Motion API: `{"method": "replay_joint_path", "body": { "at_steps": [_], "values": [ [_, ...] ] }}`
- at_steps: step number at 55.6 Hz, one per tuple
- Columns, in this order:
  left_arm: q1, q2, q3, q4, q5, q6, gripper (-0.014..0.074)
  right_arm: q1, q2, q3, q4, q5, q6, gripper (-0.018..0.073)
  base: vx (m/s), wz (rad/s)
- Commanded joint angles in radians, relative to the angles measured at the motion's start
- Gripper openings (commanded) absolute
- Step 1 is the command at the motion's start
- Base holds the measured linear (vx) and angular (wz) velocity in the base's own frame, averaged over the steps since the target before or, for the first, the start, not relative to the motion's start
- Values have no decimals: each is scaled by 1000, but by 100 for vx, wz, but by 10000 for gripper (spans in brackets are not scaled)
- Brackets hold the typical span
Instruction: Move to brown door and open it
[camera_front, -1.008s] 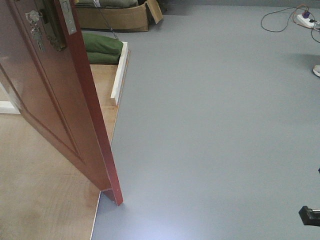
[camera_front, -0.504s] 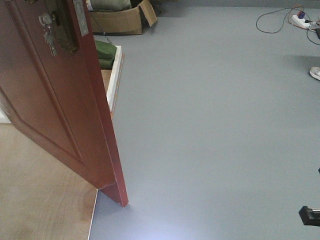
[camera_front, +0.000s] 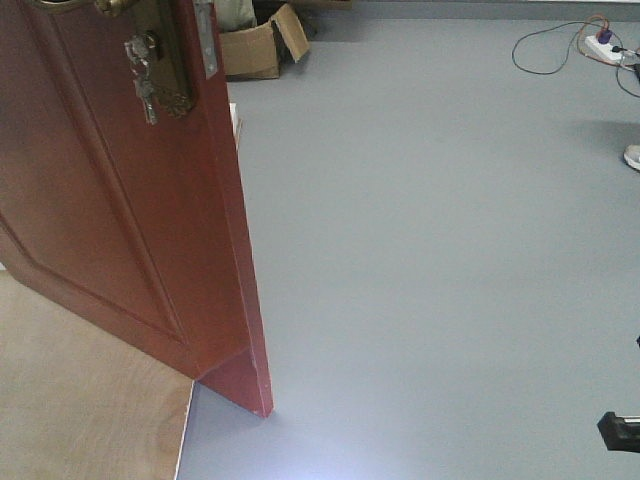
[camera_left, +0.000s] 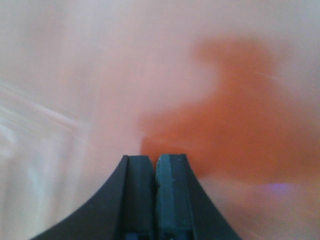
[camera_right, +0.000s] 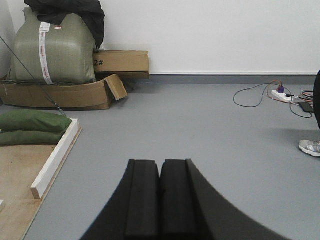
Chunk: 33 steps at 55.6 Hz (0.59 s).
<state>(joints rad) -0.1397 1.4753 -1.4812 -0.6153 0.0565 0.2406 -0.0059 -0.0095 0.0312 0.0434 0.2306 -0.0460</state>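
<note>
Grey floor (camera_front: 430, 250) spreads before you, brown door (camera_front: 120, 220) ajar at left, keys (camera_front: 143, 75) hanging in its lock; your left gripper (camera_left: 154, 165) and right gripper (camera_right: 160, 170) both pressed closed, empty.

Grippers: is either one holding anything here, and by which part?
Nothing is held. The left gripper and the right gripper both show fingers pressed together with nothing between them. The door stands ajar, ungripped.

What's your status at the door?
Left gripper shut, empty. Right gripper shut, empty. Brown door ajar, keys in lock. Nothing blocking.
</note>
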Motion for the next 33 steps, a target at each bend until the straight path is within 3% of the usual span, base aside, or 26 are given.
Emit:
{"method": "replay_joint_path", "body": {
  "at_steps": [1,33],
  "values": [
    [-7,-33,-32,-6,-62,-10,-6,1,-13,5,-3,-78,-5,0,19,0],
    [-7,-33,-32,-6,-62,-10,-6,1,-13,5,-3,-78,-5,0,19,-2]
  ]
}}
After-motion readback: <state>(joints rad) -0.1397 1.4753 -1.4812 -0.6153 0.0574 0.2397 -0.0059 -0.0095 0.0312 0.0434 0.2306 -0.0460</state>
